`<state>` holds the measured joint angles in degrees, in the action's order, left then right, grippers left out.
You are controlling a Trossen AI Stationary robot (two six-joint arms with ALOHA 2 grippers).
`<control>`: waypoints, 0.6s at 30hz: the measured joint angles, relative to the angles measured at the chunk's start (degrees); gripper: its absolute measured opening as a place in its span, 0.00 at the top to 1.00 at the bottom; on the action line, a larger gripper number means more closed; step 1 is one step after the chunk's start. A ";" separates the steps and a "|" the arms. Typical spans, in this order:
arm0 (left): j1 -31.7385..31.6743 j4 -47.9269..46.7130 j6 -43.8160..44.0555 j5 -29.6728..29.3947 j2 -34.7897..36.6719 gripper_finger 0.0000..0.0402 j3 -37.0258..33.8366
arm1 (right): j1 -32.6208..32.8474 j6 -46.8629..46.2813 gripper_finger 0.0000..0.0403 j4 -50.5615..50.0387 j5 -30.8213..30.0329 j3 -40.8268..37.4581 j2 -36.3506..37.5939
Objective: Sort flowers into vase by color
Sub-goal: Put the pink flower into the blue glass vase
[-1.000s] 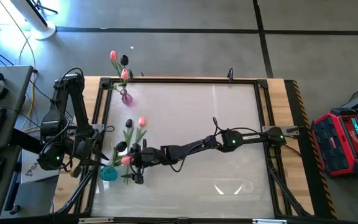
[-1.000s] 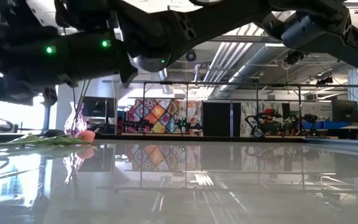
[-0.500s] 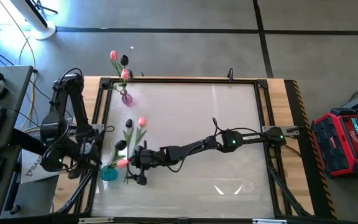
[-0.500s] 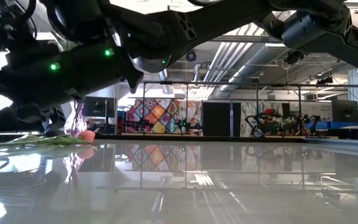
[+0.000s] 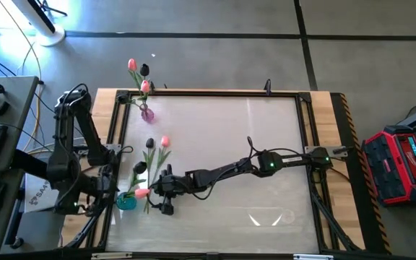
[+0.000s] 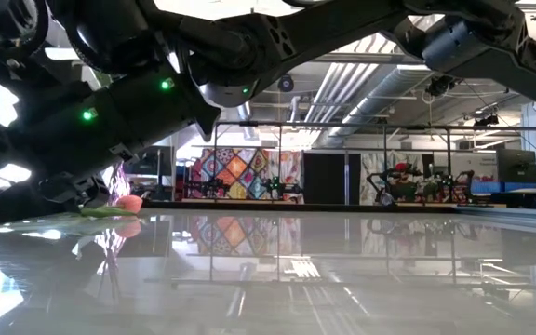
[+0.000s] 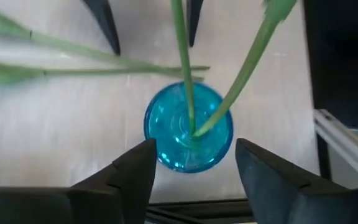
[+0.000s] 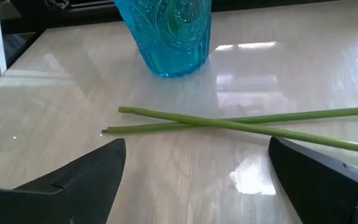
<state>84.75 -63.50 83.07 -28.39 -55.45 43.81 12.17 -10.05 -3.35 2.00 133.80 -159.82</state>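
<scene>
A blue glass vase (image 5: 126,201) stands near the table's left edge with two green stems (image 7: 188,93) stuck in its mouth. A pink head (image 5: 143,192) and a dark head (image 5: 139,167) lean out beside it. My left gripper (image 7: 194,146) hangs open above the vase, one finger on each side, touching nothing. Two flowers (image 5: 157,162), one dark and one pink, lie flat on the table, and their stems (image 8: 229,122) cross near the vase. My right gripper (image 8: 196,144) is open, low over those stem ends, with a finger on each side of them.
A small purple vase (image 5: 147,113) at the far left corner holds two pink flowers and a dark one (image 5: 144,70). The table's raised frame (image 5: 114,144) runs close past the blue vase. The right half of the tabletop (image 5: 266,209) is bare.
My left arm has swung toward the table's near edge and tipped its gripper down over the blue vase. In the low view its dark bulk has sunk lower. The pink head by the vase has shifted slightly toward the vase.
</scene>
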 joint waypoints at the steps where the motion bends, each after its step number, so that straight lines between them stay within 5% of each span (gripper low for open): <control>1: 0.00 0.08 0.88 0.35 -1.02 0.47 0.00 | 0.08 -0.07 0.04 -0.19 0.00 0.00 0.03; 18: -0.02 2.70 0.88 -1.50 -13.48 0.43 0.00 | 0.34 -0.45 0.04 -0.38 -0.20 0.00 0.06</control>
<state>84.73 -60.79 83.95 -29.89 -68.93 43.81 12.51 -10.51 -3.73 1.80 133.80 -159.76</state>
